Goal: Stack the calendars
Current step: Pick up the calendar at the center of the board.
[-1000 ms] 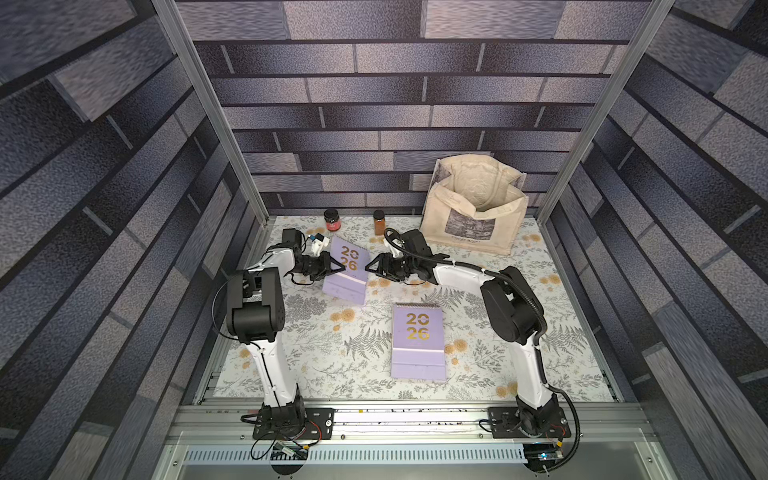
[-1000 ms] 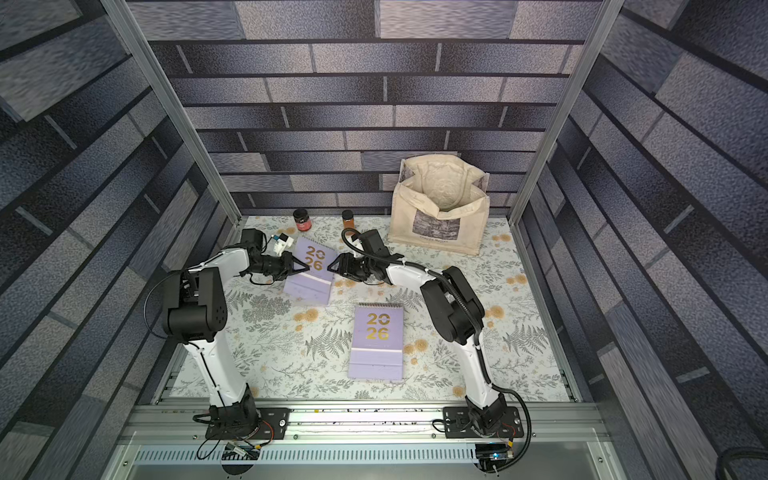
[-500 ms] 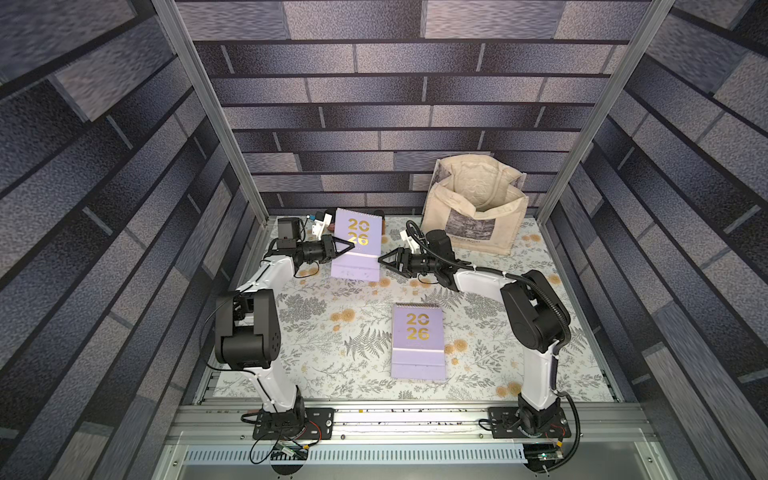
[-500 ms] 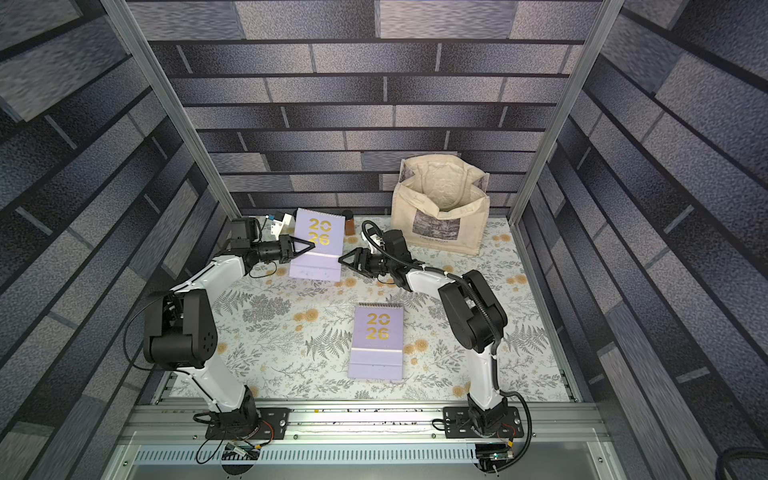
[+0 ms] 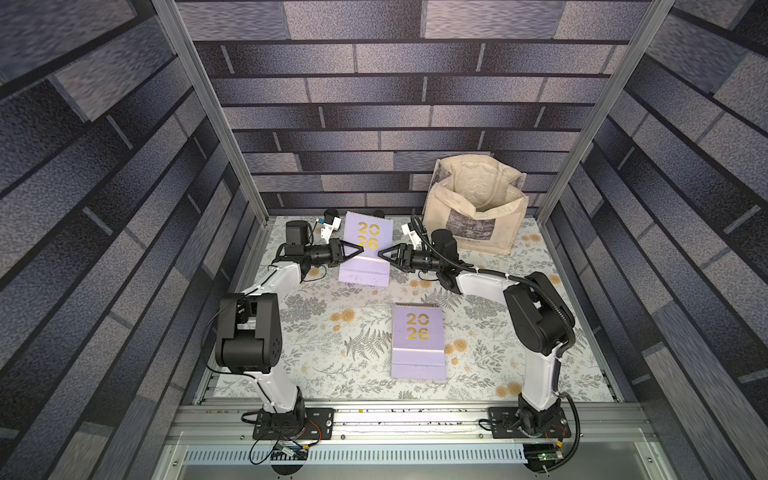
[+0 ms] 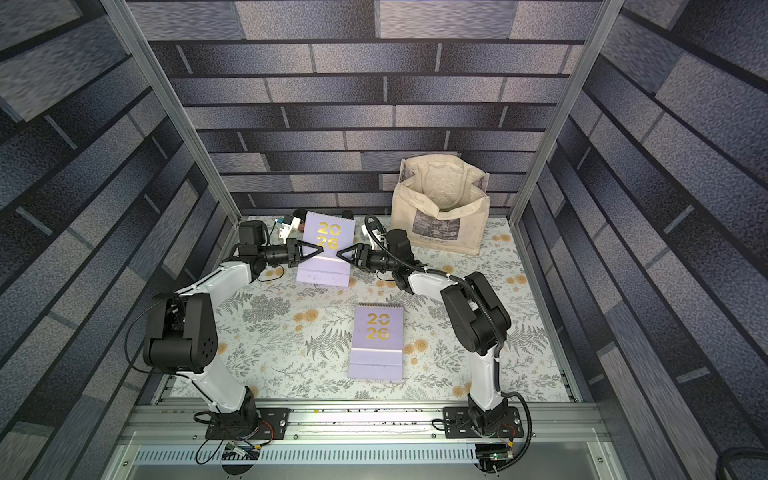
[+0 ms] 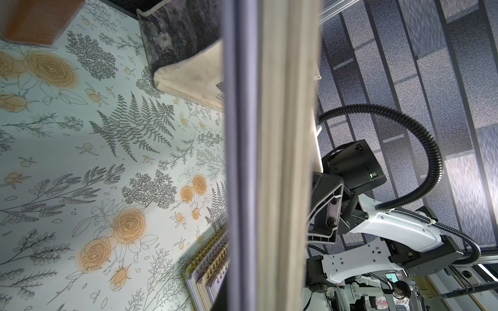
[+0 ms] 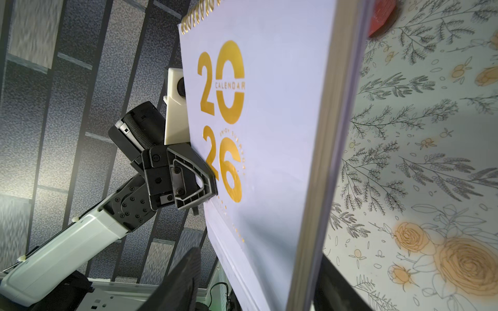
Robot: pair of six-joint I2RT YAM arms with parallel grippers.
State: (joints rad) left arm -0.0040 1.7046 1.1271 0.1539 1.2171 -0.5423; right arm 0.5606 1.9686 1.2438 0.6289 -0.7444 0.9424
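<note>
Holding aloft, tilted, at the back of the table [image 5: 307,345]: one lilac calendar [image 5: 365,270], left gripper [image 5: 360,250] clamped on its left edge, right gripper [image 5: 381,254] straddling its right edge, grip unconfirmed; next move likely calls for squaring it over the centre stack [image 5: 417,345].

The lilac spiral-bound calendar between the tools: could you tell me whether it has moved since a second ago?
Yes. The lilac spiral-bound calendar has shifted toward the back wall, closer to the cream tote bag.
</note>
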